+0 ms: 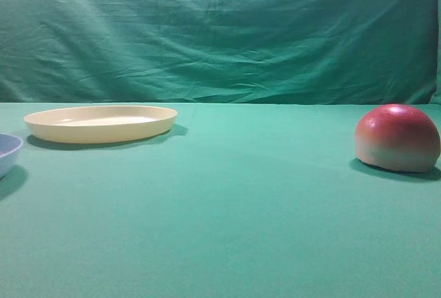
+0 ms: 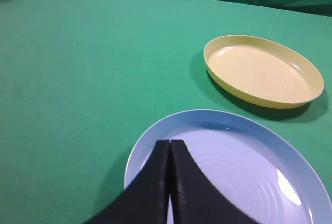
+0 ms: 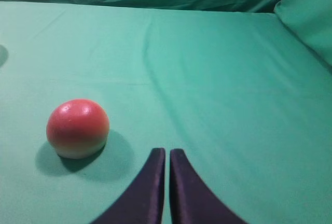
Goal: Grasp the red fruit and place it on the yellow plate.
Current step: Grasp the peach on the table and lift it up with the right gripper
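Fruit position: the red fruit (image 1: pixel 397 138) sits alone on the green cloth (image 1: pixel 227 215) at the far right of the high view, flat base down, nothing touching it.
Plate position: the yellow plate (image 1: pixel 101 123) lies well apart from it on the left side, bare inside, with the light blue dish (image 1: pixel 7 152) just nearer the camera at the left edge.
Key relation: from the right gripper (image 3: pixel 167 154) the fruit (image 3: pixel 78 128) lies ahead and off to the left, near but with a clear strip of cloth between.
Nearer arm: the right one, by a good margin; the left wrist view shows only the two dishes and no fruit at all.
Right gripper state: fingers pressed together, holding nothing.
Left gripper state: the left gripper (image 2: pixel 169 146) has its fingers together too, hanging over the near rim of the blue dish (image 2: pixel 155 136), with the yellow plate (image 2: pixel 262 71) beyond and to its right.
Fruit shape: a rounded dome with no real long axis, so any approach angle looks about as good.
Fruit looks: glossy red on top fading to pale cream at the base, smooth skin, likely slippery.
Next call: the right fingers would have to part and swing left before closing.
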Robot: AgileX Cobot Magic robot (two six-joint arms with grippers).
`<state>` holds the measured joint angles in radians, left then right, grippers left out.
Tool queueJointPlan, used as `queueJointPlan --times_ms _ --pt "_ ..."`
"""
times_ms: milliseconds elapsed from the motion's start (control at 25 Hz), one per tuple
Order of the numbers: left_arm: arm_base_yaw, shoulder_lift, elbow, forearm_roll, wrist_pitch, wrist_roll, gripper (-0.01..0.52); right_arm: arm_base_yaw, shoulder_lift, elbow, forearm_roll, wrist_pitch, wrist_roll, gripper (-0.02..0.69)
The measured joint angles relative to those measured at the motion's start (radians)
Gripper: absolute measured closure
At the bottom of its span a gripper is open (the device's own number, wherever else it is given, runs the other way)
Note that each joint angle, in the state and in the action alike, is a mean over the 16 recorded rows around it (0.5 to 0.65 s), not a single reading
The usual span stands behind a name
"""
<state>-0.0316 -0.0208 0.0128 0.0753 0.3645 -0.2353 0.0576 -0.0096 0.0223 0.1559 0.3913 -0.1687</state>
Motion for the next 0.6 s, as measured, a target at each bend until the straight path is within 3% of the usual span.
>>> queueJointPlan --times_ms 600 --pt "0.0 0.0 0.0 0.0 0.0 0.0 0.514 0.0 0.0 0.0 0.0 0.0 0.0 0.665"
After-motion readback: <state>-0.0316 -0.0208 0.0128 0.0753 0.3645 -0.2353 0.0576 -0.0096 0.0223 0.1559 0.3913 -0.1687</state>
